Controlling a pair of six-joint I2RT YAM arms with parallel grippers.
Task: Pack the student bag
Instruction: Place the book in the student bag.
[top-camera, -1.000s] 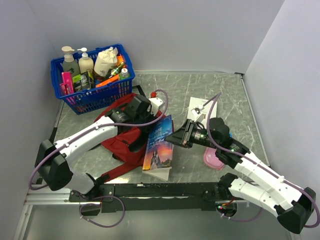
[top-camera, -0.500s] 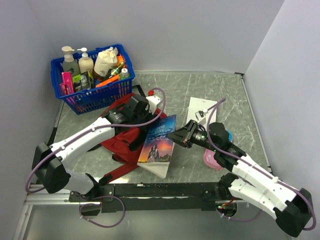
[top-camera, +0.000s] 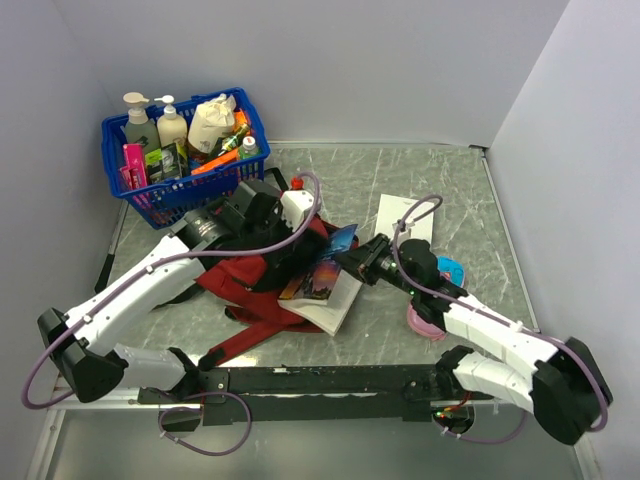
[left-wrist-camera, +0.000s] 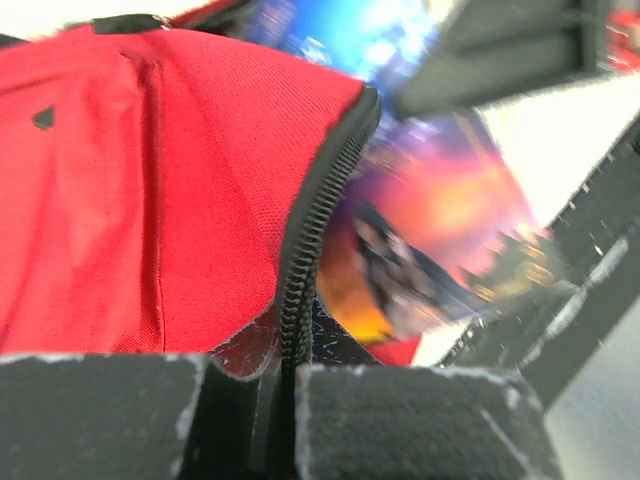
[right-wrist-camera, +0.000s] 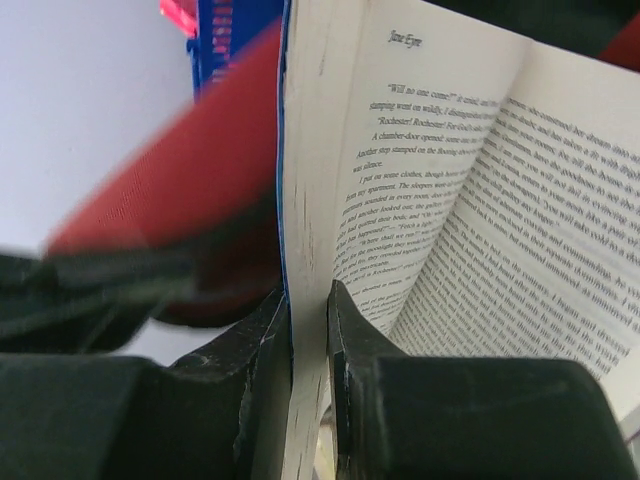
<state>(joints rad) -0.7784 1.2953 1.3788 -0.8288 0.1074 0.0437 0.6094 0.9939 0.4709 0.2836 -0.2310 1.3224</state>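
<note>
The left gripper (left-wrist-camera: 283, 425) is closed on the black zipper (left-wrist-camera: 300, 250) at the rim of the red bag (top-camera: 245, 285), with the fabric pinched between both fingers (left-wrist-camera: 100, 420). The bag is laid on the table (top-camera: 440, 180) under and around the left gripper, its red panel spread to the left of the fingers. The right gripper (right-wrist-camera: 310, 390) is clamped on an open book (top-camera: 322, 288), with a sheaf of pages and the cover held between its fingers (right-wrist-camera: 255, 400) and printed pages fanned out to its right. The book is tilted, its far end just beside the zipper ahead of the left gripper; whether it is inside the bag cannot be told. A blue basket (top-camera: 180, 200) of bottles is seen behind the left gripper. A white sheet (top-camera: 398, 212) is seen beyond the right gripper, and a pink item (top-camera: 425, 322) and a blue item (top-camera: 450, 268) are seen beside the right arm.
</note>
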